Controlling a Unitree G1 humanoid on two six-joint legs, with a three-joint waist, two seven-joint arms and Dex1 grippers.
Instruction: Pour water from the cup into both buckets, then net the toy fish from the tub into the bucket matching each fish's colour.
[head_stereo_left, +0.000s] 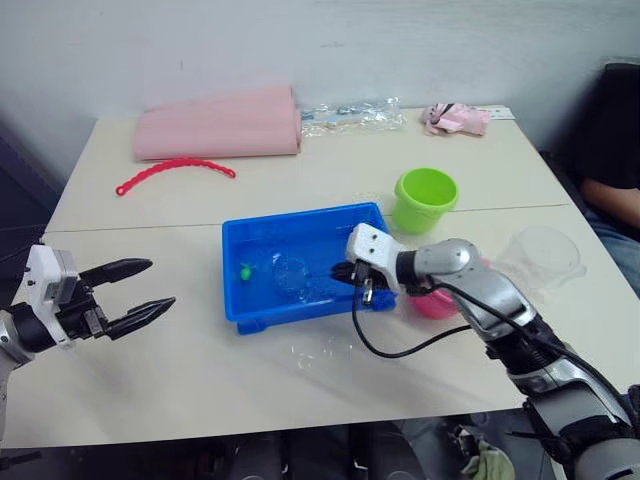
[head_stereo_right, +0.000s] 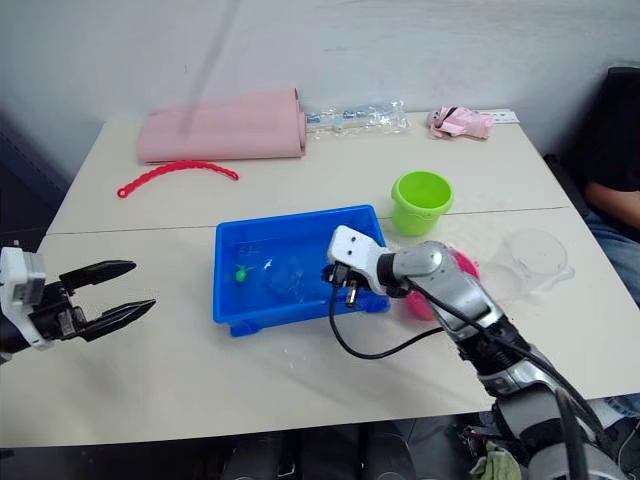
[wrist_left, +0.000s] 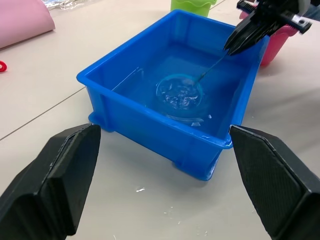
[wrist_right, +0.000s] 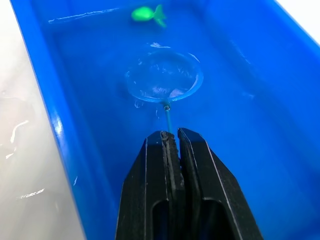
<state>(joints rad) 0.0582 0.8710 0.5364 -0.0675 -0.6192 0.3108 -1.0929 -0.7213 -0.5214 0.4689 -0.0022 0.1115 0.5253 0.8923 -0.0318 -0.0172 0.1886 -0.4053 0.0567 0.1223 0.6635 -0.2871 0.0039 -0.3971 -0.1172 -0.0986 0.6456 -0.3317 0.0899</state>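
Observation:
The blue tub holds water at the table's middle. My right gripper is over its right end, shut on the net's thin handle. The net's hoop lies in the water mid-tub, with a faint pinkish spot in the mesh that I cannot identify. A green toy fish floats near the tub's left end, apart from the net. The green bucket stands behind the tub's right corner. The pink bucket is partly hidden behind my right arm. The clear cup sits further right. My left gripper hangs open left of the tub.
At the back of the table lie a folded pink cloth, a red bead chain, a clear plastic wrapper and a small pink item. Water drops spot the table before the tub. A person sits at the right edge.

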